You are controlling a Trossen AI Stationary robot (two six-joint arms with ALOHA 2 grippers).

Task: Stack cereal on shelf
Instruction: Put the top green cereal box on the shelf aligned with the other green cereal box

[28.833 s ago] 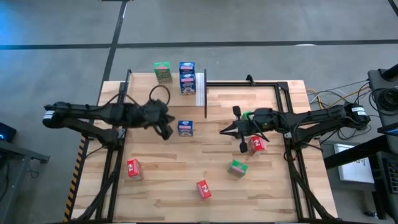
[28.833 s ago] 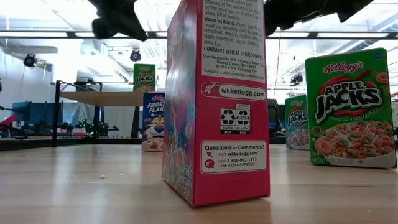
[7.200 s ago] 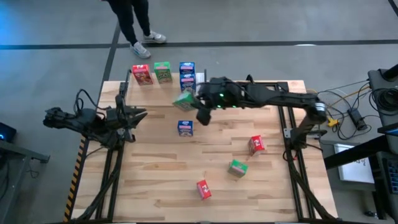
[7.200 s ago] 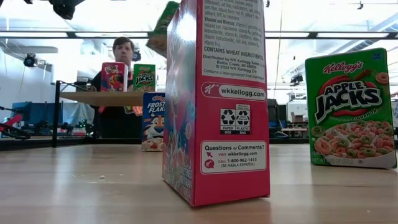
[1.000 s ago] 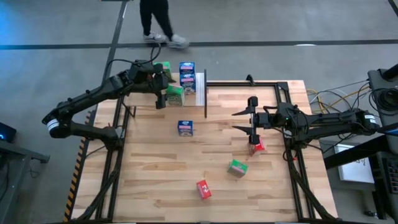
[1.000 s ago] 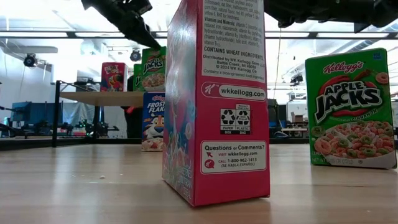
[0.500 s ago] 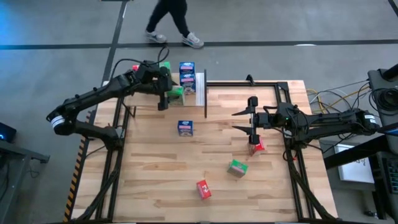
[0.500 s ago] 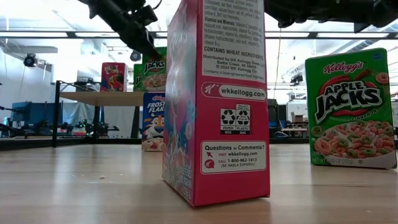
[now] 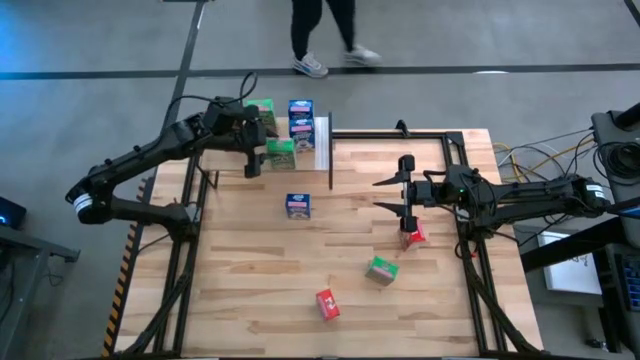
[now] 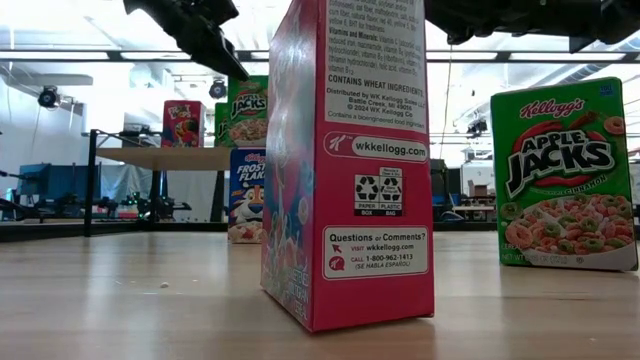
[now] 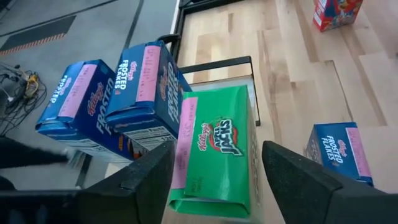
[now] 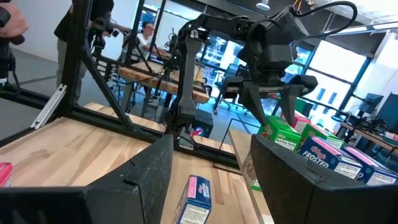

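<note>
A green cereal box (image 11: 219, 124) sits on the shelf (image 9: 321, 150) at the table's far edge, next to two blue boxes (image 11: 118, 99). In the low view it stands on the shelf panel (image 10: 165, 157), in front of a red box (image 10: 182, 123) and another green one (image 10: 222, 125). My left gripper (image 11: 217, 152) is open, one finger on either side of the near green box, and a gap shows beside its right finger. My right gripper (image 9: 383, 195) hangs open and empty over mid-table, above a red box (image 9: 412, 234).
Loose on the table stand a blue box (image 9: 297, 205), a green box (image 9: 381, 269) and a red box (image 9: 326, 304). Thin black uprights (image 9: 331, 160) flank the shelf. A person (image 9: 325, 40) walks on the floor beyond the far edge.
My left gripper first moved in on the green box on the shelf, then drew back a little toward the table's left and upward, off the box's top. The box has been put on the shelf. The person has walked toward the right.
</note>
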